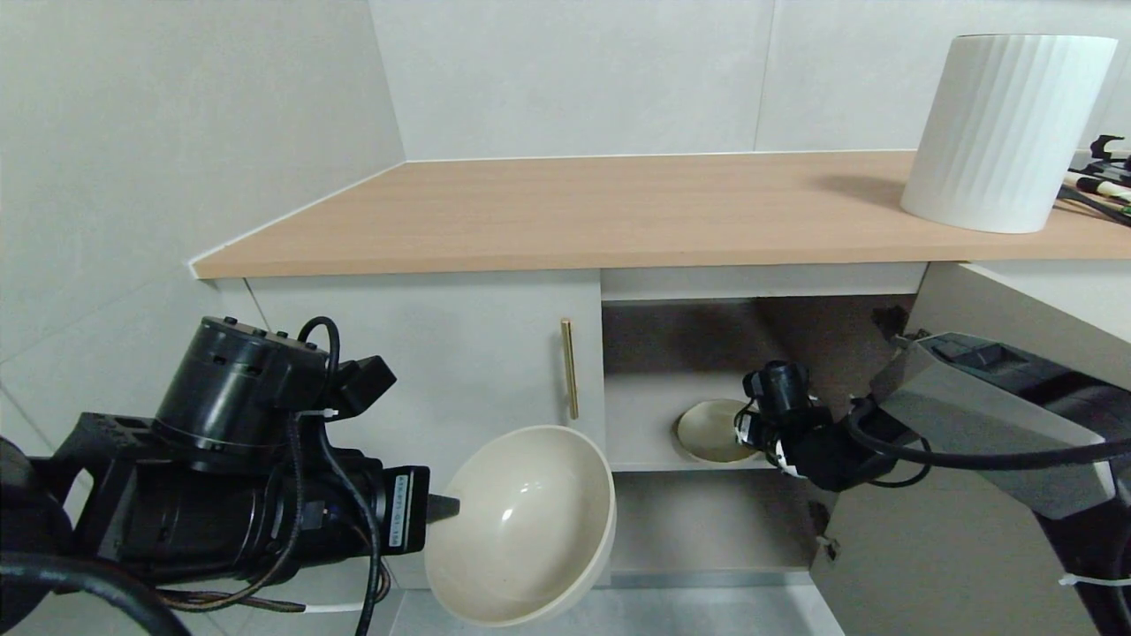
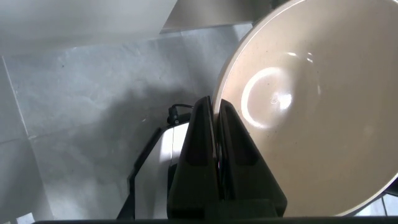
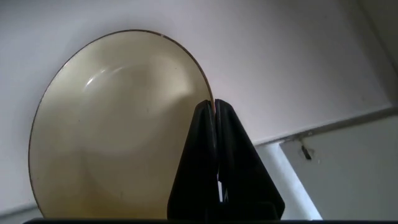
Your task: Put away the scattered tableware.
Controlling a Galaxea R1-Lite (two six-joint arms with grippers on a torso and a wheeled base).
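Nearest to us, the left gripper (image 1: 449, 508) was clamped on the rim of the bowl (image 1: 530, 521), its fingers pinched together with the rim between them. The bowl hung tilted, its hollow turned up and outward, low in front of the closed door (image 1: 459, 353) and just below the handle (image 1: 570, 368).

Farther in, the right gripper (image 3: 214, 107) was shut on the edge of the plate (image 1: 707, 431), holding it inside the open cupboard at the level of the shelf (image 1: 645, 415). We could not tell whether the plate touched the shelf or hung just above it.

We judged that the coming move turned on this: the opening lay to the right of the bowl and deeper, past the edge of the closed door. The left arm was the one nearer to the bowl's way in, but the right arm filled the right side of that opening. The bowl would have to pass between the door edge and the plate, so a knock against either seemed the risk.
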